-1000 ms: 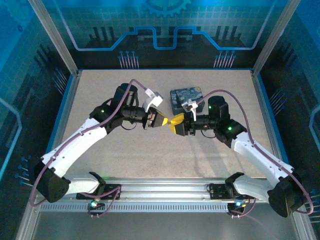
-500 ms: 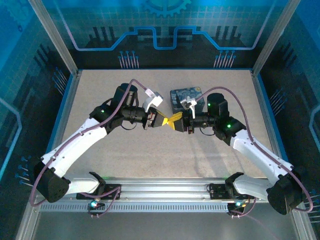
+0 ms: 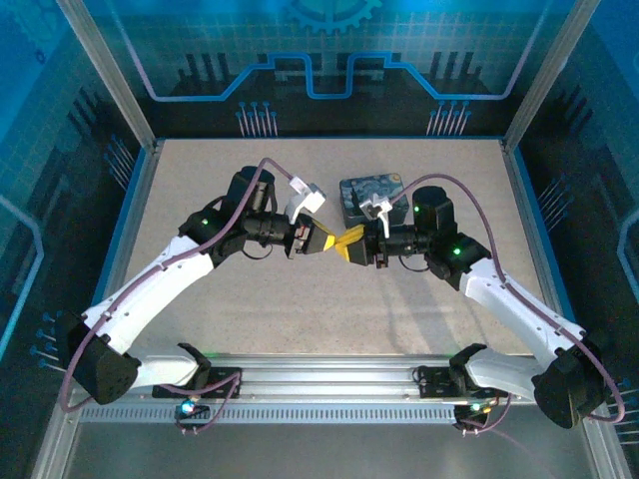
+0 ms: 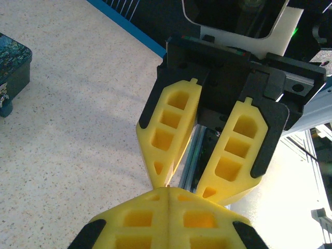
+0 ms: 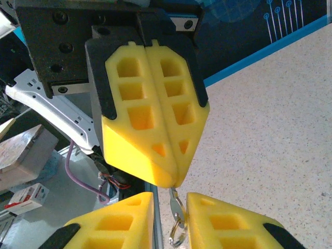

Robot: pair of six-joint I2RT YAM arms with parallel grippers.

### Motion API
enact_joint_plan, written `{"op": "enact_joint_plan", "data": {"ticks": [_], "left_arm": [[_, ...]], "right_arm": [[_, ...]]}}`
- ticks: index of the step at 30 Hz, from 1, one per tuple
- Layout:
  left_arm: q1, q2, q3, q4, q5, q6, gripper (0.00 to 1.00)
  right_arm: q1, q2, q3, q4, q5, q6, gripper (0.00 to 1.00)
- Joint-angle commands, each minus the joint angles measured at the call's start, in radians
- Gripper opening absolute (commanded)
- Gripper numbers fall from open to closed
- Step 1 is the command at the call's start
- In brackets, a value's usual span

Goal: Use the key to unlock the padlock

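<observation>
Dangling from left jaws (clamped), key hangs between right jaws.

key blade hidden, tin cut off

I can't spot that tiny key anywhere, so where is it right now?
Right wrist view: the key hangs pinched at the tip of the shut left pincer, dangling between the fingers of the open right pincer.

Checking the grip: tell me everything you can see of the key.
The key is a thin, silvery metal sliver with a small wire ring on one end. The shut yellow fingers of the left gripper pinch its other end at their tips. It reaches into the gap between the parted fingers of the right gripper. Whether those touch it is unclear.
</observation>
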Motion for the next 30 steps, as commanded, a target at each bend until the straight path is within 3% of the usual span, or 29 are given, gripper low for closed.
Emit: {"op": "enact_joint_plan", "data": {"ticks": [1,19,23,30], "left_arm": [[0.009,-0.003,0.011,0.004,0.011,0.028,0.00],[0.010,-0.002,0.011,0.005,0.023,0.028,0.00],[0.013,-0.005,0.014,0.016,0.016,0.018,0.10],[0.072,-0.015,0.000,0.093,-0.073,-0.101,0.68]], "right_arm": [[0.011,-0.005,0.007,-0.045,-0.020,-0.032,0.23],[0.015,0.002,0.031,-0.027,-0.015,-0.011,0.00],[0.015,-0.005,0.032,-0.061,0.022,-0.018,0.00],[-0.001,-0.047,0.024,-0.229,0.194,-0.042,0.00]]}}
